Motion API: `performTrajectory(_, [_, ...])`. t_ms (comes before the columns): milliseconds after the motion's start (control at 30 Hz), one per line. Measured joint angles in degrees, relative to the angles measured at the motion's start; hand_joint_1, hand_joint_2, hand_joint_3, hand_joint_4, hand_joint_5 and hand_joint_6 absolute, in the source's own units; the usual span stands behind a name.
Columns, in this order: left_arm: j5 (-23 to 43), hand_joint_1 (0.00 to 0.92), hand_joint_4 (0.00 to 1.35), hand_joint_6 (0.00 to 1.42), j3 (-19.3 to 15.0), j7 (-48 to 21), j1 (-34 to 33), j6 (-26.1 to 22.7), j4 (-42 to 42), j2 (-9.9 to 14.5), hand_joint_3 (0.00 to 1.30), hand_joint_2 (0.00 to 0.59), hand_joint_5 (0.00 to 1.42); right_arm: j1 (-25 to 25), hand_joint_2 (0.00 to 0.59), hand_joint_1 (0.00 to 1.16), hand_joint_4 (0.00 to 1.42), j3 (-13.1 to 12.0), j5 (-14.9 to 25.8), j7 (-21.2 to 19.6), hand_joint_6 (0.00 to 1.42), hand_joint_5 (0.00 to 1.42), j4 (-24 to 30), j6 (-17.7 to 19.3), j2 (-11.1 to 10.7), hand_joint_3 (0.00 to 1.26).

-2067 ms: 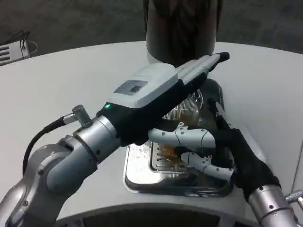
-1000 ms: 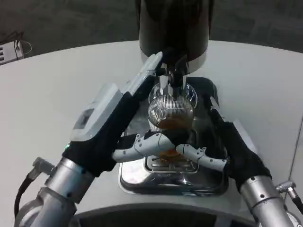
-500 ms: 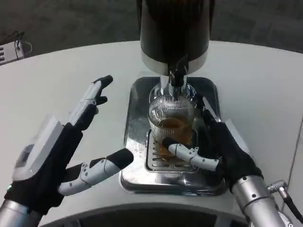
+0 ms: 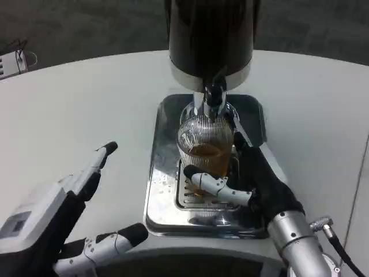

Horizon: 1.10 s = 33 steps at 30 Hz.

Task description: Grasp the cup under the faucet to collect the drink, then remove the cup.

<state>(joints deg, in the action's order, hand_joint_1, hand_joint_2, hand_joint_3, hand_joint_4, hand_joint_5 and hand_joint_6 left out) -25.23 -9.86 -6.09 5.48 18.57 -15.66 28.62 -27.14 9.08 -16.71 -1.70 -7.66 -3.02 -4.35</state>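
A ribbed clear glass cup (image 4: 205,142) holding amber drink stands on the metal drip tray (image 4: 164,190), right under the black faucet (image 4: 214,92) of the dark dispenser (image 4: 210,34). My right hand (image 4: 253,182) reaches around the cup from the right: thumb across its lower front, other fingers behind its right side. My left hand (image 4: 63,222) hovers over the table at the lower left, fingers spread, holding nothing, well clear of the tray.
The round white table (image 4: 86,109) spreads to the left and the right of the tray. Its near edge curves just below my hands. A small white device with cables (image 4: 12,60) lies off the table at the far left.
My left hand has pulled back from the faucet, down and to the left, to the table's near edge. The right hand has moved further around the cup. The camera has shifted slightly.
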Motion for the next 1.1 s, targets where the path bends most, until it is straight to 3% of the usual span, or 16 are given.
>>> performTrajectory(367, [-0.35, 0.000, 0.00, 0.09, 1.48, -2.86, 5.50, -5.89, -5.81, -0.07, 0.00, 0.063, 0.02, -3.69, 0.218, 0.73, 0.00, 0.32, -0.32, -3.25, 0.00, 0.00, -5.36, 1.08, 2.21, 0.00])
performTrajectory(733, [-0.33, 0.000, 0.00, 0.09, 1.70, -4.98, 5.79, -9.61, -6.67, 0.12, 0.00, 0.063, 0.02, -5.32, 0.213, 0.76, 0.00, 1.23, -2.51, -8.40, 0.00, 0.00, -10.05, 2.89, 3.98, 0.00])
performTrajectory(867, [-0.33, 0.000, 0.00, 0.09, 1.83, -5.74, 5.77, -10.56, -6.67, 0.47, 0.00, 0.057, 0.01, -5.70, 0.224, 0.78, 0.05, 1.47, -3.17, -10.47, 0.02, 0.07, -11.20, 3.00, 4.90, 0.00])
performTrajectory(1100, [-0.33, 0.000, 0.00, 0.09, 2.29, -6.91, 5.75, -11.47, -6.67, 0.64, 0.00, 0.054, 0.02, -6.18, 0.222, 0.80, 0.27, 1.41, -4.28, -15.15, 0.20, 0.30, -12.43, 3.06, 6.91, 0.17])
